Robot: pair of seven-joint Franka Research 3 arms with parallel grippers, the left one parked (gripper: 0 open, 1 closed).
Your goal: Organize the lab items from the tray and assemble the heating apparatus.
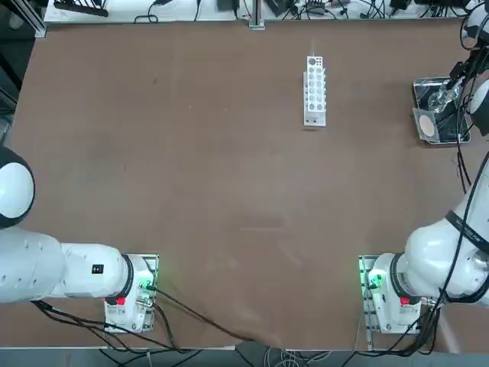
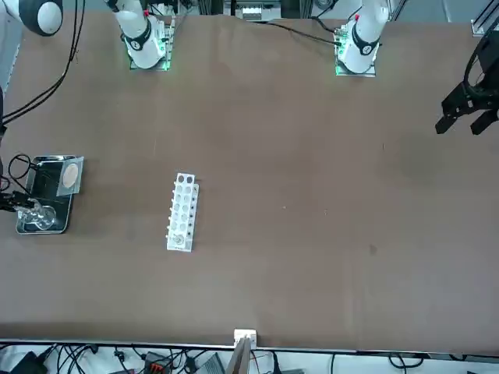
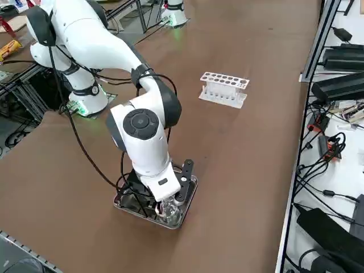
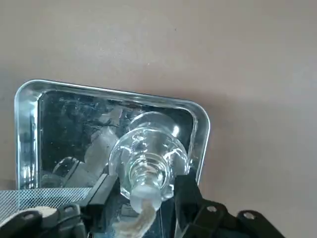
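The shiny metal tray lies at the table's far right. A clear glass burner with a white wick stands in it, also visible from overhead and from the front. The grey mesh square with its tan round centre lies at the tray's near end, one corner showing in the wrist view. My right gripper is above the tray, open, with one black finger close on each side of the burner's neck.
A white rack with rows of holes stands left of the tray, towards the table's far side. Cables trail from the right arm over the tray. The table's edge runs well beyond the tray.
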